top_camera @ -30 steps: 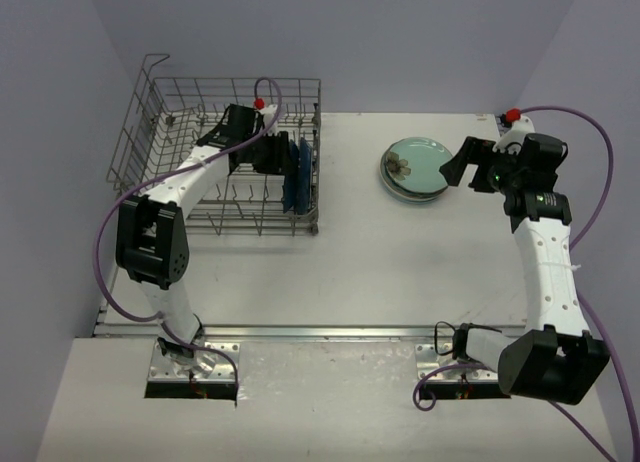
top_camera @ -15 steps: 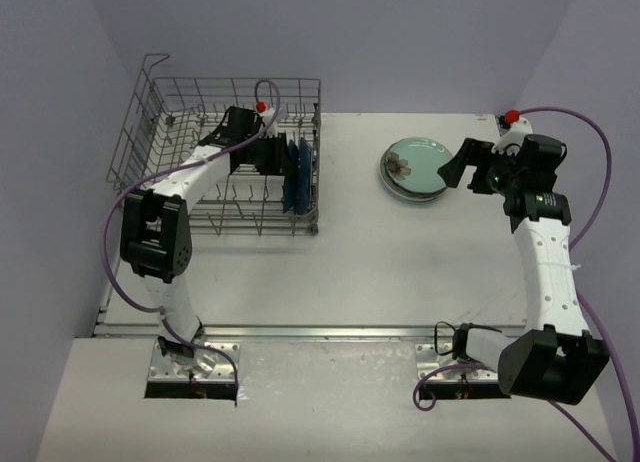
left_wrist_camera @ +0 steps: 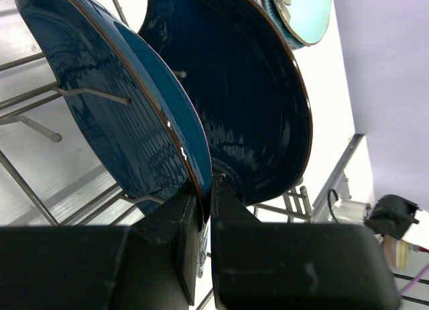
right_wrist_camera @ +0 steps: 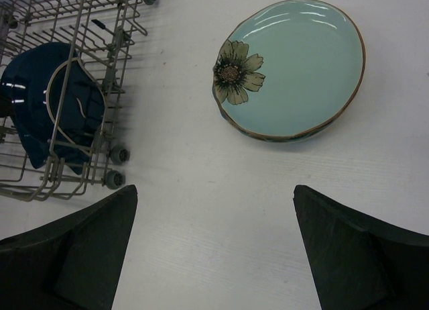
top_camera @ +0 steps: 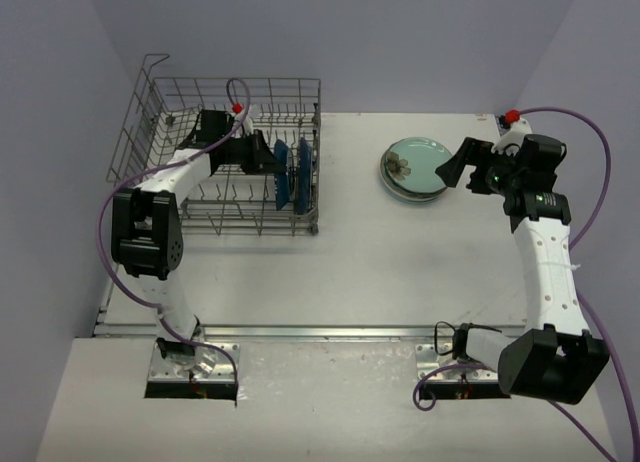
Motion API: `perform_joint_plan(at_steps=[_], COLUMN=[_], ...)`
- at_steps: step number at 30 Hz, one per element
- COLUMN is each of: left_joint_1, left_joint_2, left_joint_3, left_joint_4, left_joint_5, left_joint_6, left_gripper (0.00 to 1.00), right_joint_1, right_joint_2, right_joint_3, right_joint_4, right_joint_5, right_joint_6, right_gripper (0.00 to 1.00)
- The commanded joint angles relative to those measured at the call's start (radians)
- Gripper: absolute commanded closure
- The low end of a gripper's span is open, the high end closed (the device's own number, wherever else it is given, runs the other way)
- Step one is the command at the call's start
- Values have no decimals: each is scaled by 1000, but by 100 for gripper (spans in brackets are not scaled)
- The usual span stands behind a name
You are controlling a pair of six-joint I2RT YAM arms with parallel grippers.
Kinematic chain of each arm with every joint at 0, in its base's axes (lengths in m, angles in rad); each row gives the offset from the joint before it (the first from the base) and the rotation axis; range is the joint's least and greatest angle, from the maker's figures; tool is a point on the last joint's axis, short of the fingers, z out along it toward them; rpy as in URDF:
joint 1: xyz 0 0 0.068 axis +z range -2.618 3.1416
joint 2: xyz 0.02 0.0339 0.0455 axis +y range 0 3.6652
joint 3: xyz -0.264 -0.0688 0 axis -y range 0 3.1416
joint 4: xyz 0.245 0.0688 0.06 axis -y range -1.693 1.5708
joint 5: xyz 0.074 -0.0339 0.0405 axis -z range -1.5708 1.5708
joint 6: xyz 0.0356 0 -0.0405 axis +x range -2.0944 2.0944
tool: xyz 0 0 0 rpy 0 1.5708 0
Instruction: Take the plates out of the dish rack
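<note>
The left end effector (left_wrist_camera: 204, 189) is pinching fully closed on the rim of the blue plate (left_wrist_camera: 120, 109). That plate is standing on edge between tines (left_wrist_camera: 94, 93) at the right end of the dish rack (top_camera: 150, 92), just beside a darker plate (left_wrist_camera: 255, 102). A good lift is probably going straight up, clearing tines and neighbour, before swinging right of the rack toward the stack of plates (top_camera: 415, 167) on the counter (top_camera: 380, 262). The right end effector (right_wrist_camera: 214, 243) is hanging wide open and empty, right of the rack near that stack.

Overhead camera looks down from behind; left wrist close, right wrist farther (all share the dish rack (top_camera: 240, 81)).
</note>
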Motion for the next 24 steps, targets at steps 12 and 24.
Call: perform_joint_plan(at_steps=[12,24], left_joint_1=[14,12], left_joint_2=[-134,-241], left_joint_3=[153,334], left_joint_4=[-1,-199], left_joint_5=[35,-211], left_joint_6=[32,234], left_gripper=[100,100], right_joint_1=[5,5], right_joint_2=[-9,-12], right_joint_3=[-6,2], right_joint_4=[32,38], right_joint_5=[-19,-33], right_joint_6=[19,39], right_gripper=[1,1])
